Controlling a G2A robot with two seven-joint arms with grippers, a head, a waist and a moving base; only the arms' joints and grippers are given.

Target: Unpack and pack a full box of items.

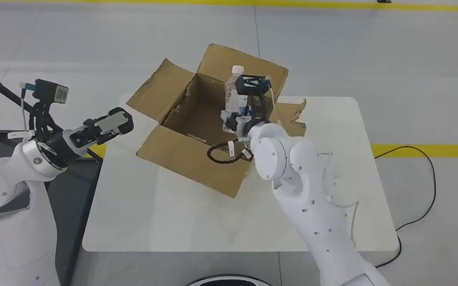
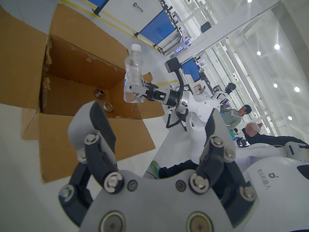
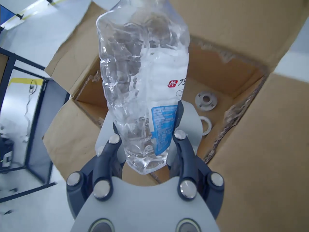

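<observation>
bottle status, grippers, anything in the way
Right gripper shut on bottle, held over the open box. Left gripper open, empty, beside the box. Flange and ring on box floor; nothing blocking.

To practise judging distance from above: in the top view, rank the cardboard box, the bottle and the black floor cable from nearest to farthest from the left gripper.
Measured from the left gripper, jaws open:
1. Cardboard box: its side flap lies right next to the gripper.
2. Bottle: held over the open box by the right gripper.
3. Black cable: on the floor, far right.
</observation>
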